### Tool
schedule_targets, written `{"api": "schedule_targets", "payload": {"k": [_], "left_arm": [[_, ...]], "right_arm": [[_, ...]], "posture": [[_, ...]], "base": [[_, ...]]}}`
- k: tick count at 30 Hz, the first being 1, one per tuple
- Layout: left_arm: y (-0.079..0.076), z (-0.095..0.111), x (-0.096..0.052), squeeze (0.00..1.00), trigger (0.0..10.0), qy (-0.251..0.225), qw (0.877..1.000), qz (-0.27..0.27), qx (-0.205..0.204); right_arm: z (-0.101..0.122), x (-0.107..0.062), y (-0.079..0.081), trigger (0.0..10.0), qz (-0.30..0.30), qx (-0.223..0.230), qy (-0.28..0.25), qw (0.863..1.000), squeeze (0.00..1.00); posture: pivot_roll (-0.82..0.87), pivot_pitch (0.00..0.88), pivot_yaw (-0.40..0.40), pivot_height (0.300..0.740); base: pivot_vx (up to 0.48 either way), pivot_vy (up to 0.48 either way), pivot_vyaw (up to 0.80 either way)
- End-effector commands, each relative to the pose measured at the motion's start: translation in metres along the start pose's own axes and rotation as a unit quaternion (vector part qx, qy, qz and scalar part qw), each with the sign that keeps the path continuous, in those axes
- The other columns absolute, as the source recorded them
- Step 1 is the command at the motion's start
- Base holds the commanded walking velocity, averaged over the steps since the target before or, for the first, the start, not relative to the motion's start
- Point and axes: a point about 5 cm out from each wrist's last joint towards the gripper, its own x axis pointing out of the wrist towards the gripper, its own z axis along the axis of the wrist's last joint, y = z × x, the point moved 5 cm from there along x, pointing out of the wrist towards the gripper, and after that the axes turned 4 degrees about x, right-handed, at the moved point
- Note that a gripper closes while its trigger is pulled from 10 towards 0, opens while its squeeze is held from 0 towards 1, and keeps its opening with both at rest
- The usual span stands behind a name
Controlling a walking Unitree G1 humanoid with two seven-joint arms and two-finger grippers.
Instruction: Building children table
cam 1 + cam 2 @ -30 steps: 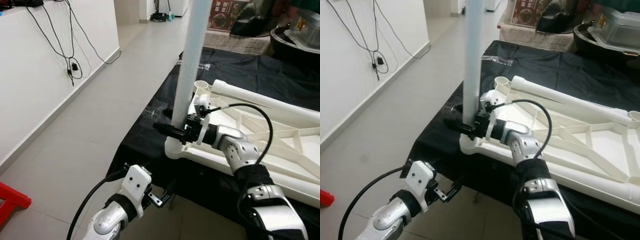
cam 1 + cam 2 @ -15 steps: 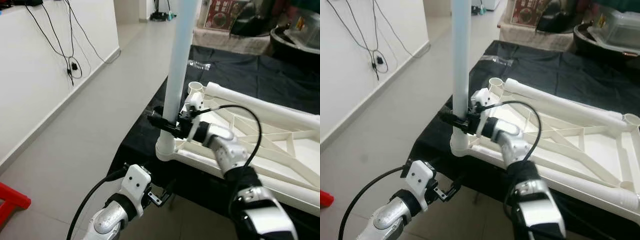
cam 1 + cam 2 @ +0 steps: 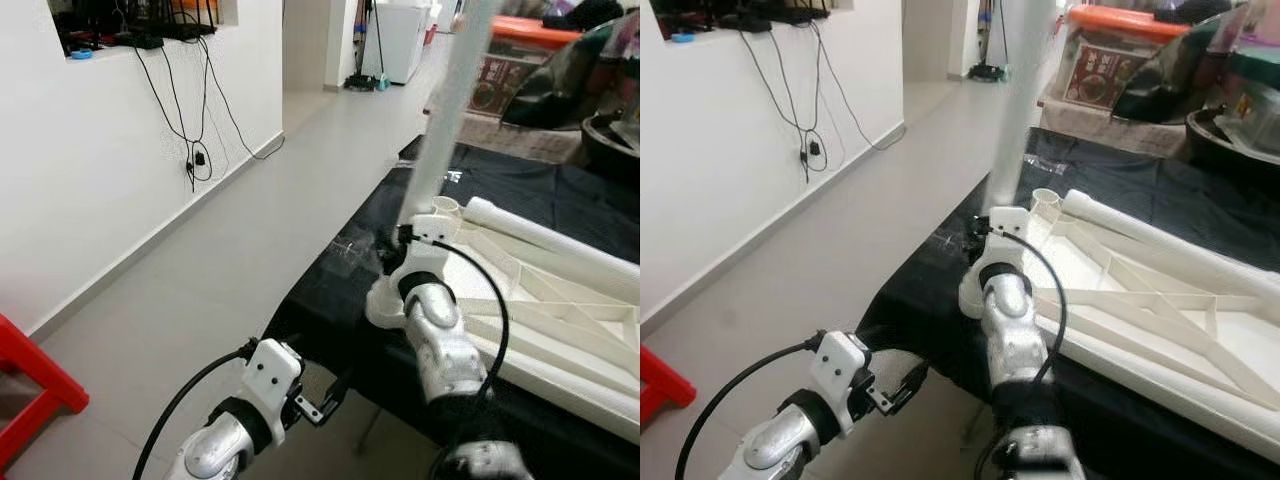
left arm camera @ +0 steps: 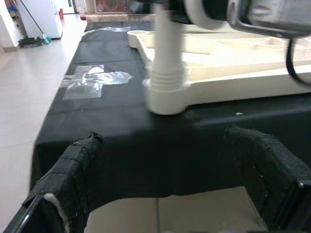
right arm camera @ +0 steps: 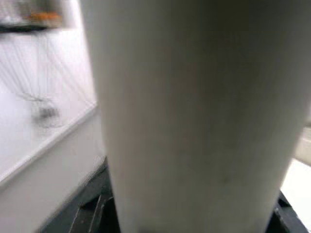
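Left end effector [image 4: 160,194] hangs low beside the black-draped surface [image 3: 340,300], fingers spread, holding nothing. On that surface lies the white ribbed tabletop [image 3: 560,290], upside down. A white leg [image 3: 445,110] stands upright in its near corner socket [image 3: 385,305]; right end effector [image 3: 405,240] reaches the leg's base, grip hidden, cannot tell.

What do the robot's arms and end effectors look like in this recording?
Both arms are silver metal with black joint bands. The left arm has a white wrist block and a black cable; its end effector has two black fingers wrapped in rough tape. The right arm carries a looping black cable and a white wrist housing.
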Motion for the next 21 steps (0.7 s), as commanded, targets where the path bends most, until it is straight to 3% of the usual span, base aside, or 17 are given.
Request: {"api": "schedule_targets", "payload": {"k": [1,2,3,4,7,8,12,13,16,19,21], "left_arm": [[0.0,-0.005,0.0,0.0,10.0,0.007,1.0,0.0,-0.005],[0.0,-0.004,0.0,0.0,10.0,0.006,1.0,0.0,-0.004],[0.0,-0.004,0.0,0.0,10.0,0.006,1.0,0.0,-0.004],[0.0,-0.004,0.001,0.0,10.0,0.005,1.0,0.0,-0.003],[0.0,-0.003,0.001,0.0,10.0,0.005,1.0,0.001,-0.003],[0.0,-0.003,0.001,0.0,10.0,0.005,1.0,0.001,-0.003],[0.0,-0.003,0.001,0.0,10.0,0.004,1.0,0.003,-0.004],[0.0,-0.003,0.001,0.0,10.0,0.004,1.0,0.003,-0.005],[0.0,-0.003,0.001,0.0,10.0,0.003,1.0,0.003,-0.007],[-0.001,-0.002,0.002,0.0,10.0,0.003,1.0,0.002,-0.008],[-0.001,-0.002,0.002,0.0,10.0,0.003,1.0,0.002,-0.008]], "right_arm": [[-0.012,-0.01,-0.027,0.0,-0.098,0.014,0.023,0.995,0.0],[-0.013,-0.013,-0.007,0.0,-0.084,0.03,0.029,0.996,0.0],[-0.013,-0.013,-0.007,0.0,-0.084,0.03,0.029,0.996,0.0],[-0.013,-0.014,0.007,10.0,-0.063,0.03,0.03,0.997,0.0],[-0.015,-0.014,0.02,10.0,-0.027,0.036,0.029,0.999,0.0],[-0.013,-0.014,0.025,10.0,-0.008,0.033,0.02,0.999,1.0],[-0.015,-0.014,0.033,10.0,0.027,0.053,0.023,0.998,1.0],[-0.012,-0.013,0.036,10.0,0.046,0.06,0.019,0.997,0.0],[-0.004,-0.011,0.037,10.0,0.066,0.06,0.003,0.996,0.0],[0.007,-0.003,0.046,10.0,0.149,0.062,-0.013,0.987,0.0],[0.007,-0.003,0.046,10.0,0.149,0.062,-0.013,0.987,0.0]], "posture": [[0.08,0.072,-0.042,0.74],[0.08,0.075,-0.042,0.74],[0.08,0.075,-0.042,0.74],[0.08,0.077,-0.042,0.74],[0.08,0.078,-0.041,0.74],[0.08,0.078,-0.046,0.74],[0.08,0.082,-0.048,0.74],[0.07,0.083,-0.047,0.74],[0.07,0.084,-0.047,0.74],[0.07,0.085,-0.049,0.74],[0.07,0.085,-0.049,0.74]], "base": [[0.0,0.0,0.0],[0.0,0.0,0.0],[0.0,0.0,0.0],[0.0,0.0,0.0],[0.0,0.0,0.0],[0.0,0.0,0.0],[0.0,0.0,0.0],[0.0,0.0,0.0],[0.0,0.0,0.0],[0.0,0.0,0.0],[0.0,0.0,0.0]]}}
